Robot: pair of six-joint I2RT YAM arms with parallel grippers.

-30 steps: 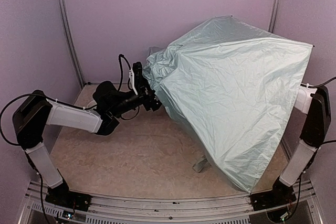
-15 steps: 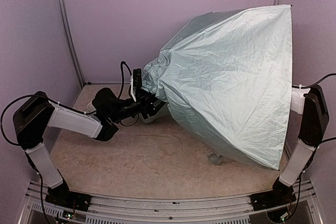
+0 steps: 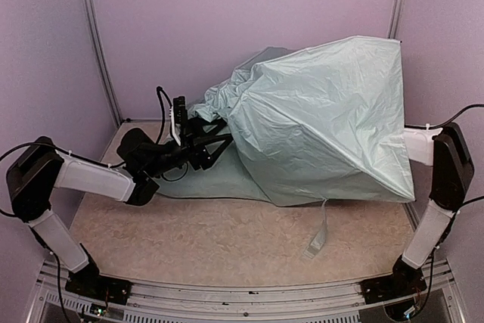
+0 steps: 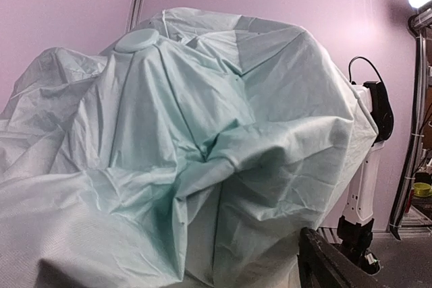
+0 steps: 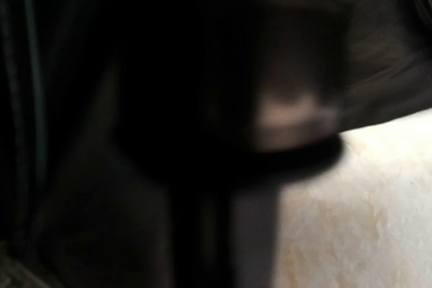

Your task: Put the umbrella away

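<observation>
The umbrella is a half-collapsed pale mint canopy slumped across the middle and right of the table. Its round tip cap points toward the left arm, and a pale strap trails from under the canopy onto the table. My left gripper stands open at the canopy's bunched left end. Crumpled fabric fills the left wrist view, with one dark finger showing at the lower right. My right gripper is hidden under the canopy in the top view. Its wrist view is dark and blurred, so what it holds does not show.
The right arm rises at the table's right edge, close to the purple wall. Metal poles stand in the back corners. The marbled tabletop lies bare in front of the umbrella, and a patch of it shows in the right wrist view.
The canopy has sunk from raised and spread to slumped low on the table. The left gripper has shifted left, staying at the canopy's tip end.
</observation>
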